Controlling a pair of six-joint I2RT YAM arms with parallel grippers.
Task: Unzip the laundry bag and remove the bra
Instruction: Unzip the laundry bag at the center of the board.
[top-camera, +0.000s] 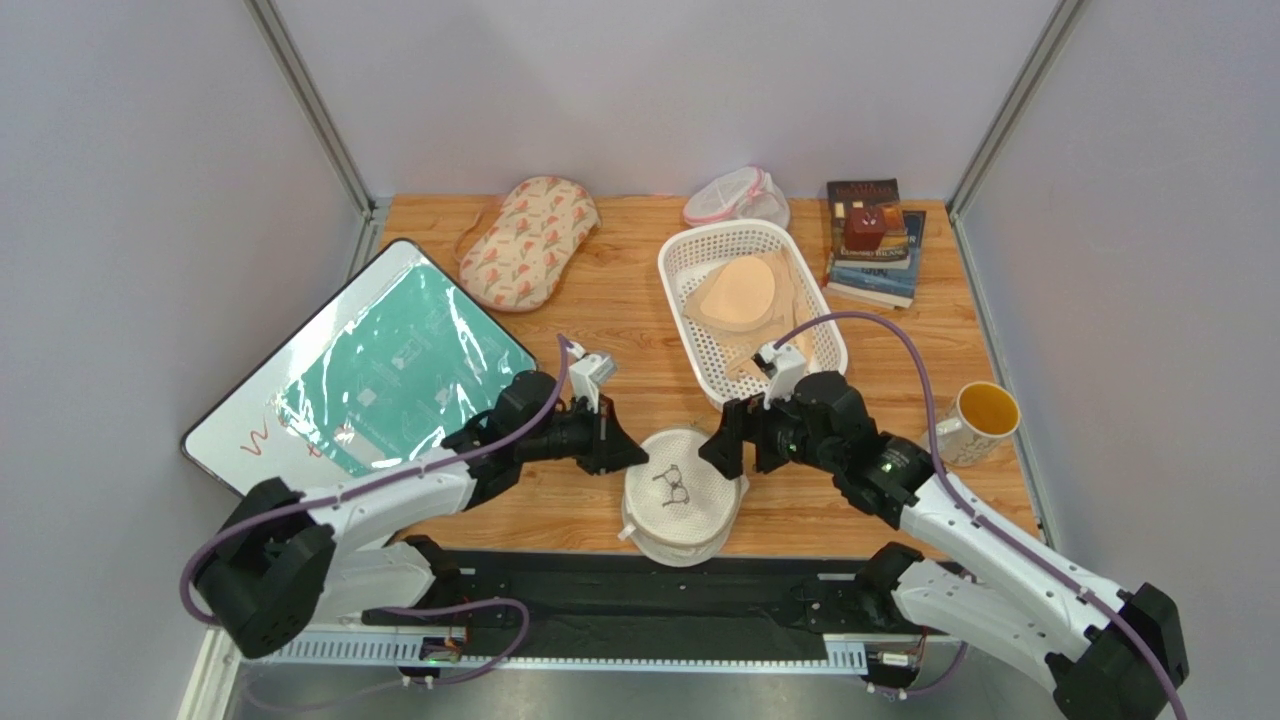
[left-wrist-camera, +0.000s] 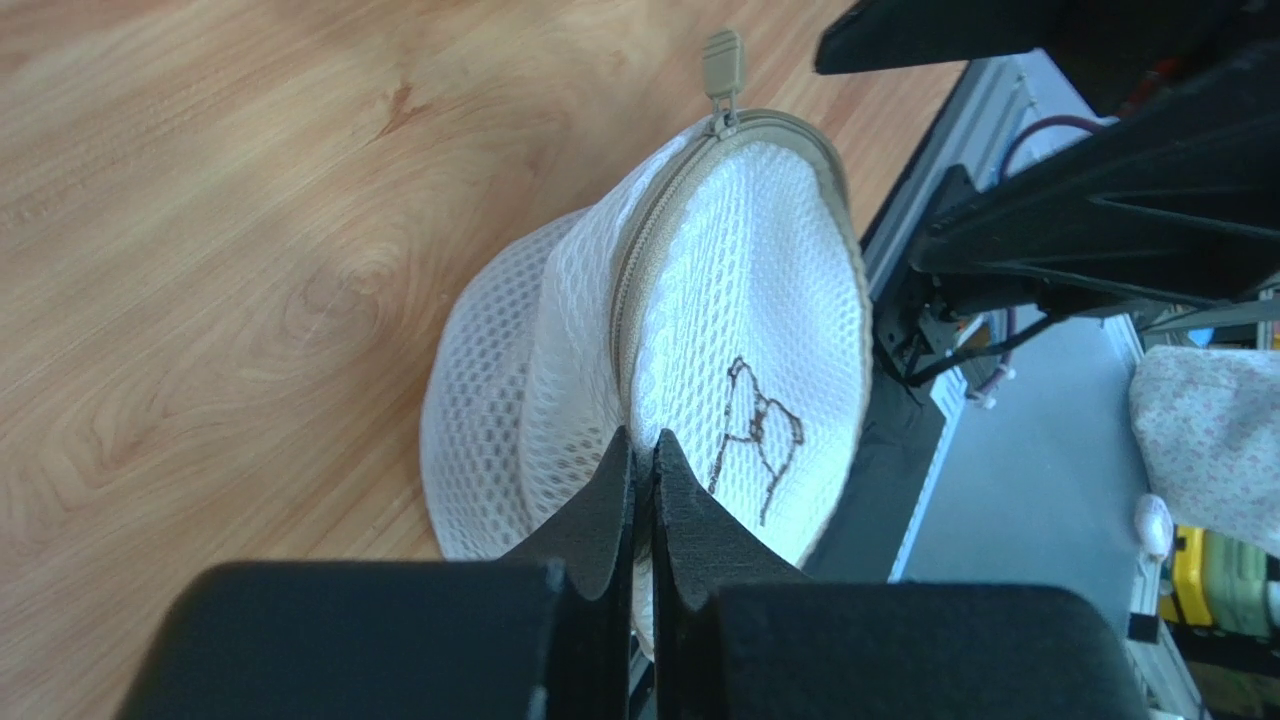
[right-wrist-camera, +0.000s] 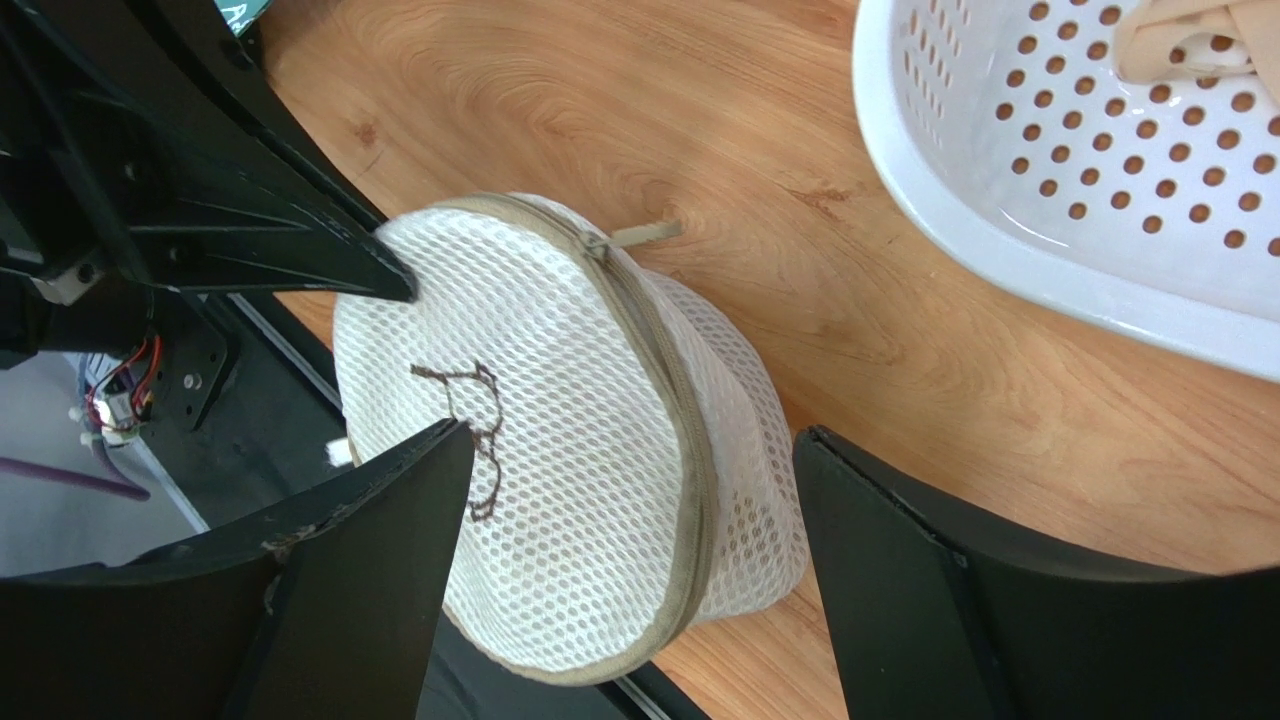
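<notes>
The laundry bag (top-camera: 684, 498), round cream-white mesh with a small dark bra icon, lies at the table's near edge, its zip closed. My left gripper (top-camera: 630, 449) is shut on a pinch of mesh at the bag's left rim, seen close in the left wrist view (left-wrist-camera: 642, 450). The beige zip pull (left-wrist-camera: 723, 63) sticks out at the bag's far side. My right gripper (top-camera: 727, 449) is open, its jaws standing either side of the bag's right part (right-wrist-camera: 631, 480), with no clear touch. The zip pull also shows in the right wrist view (right-wrist-camera: 643, 234). The mustard bra is hidden.
A white basket (top-camera: 676, 293) with a pale peach bra (top-camera: 736, 293) stands behind the bag. An oval orange-patterned bag (top-camera: 528, 240), a small pink-trimmed mesh bag (top-camera: 736, 195), stacked books (top-camera: 875, 240), a mug (top-camera: 980, 420) and a white-framed board (top-camera: 368, 368) surround it.
</notes>
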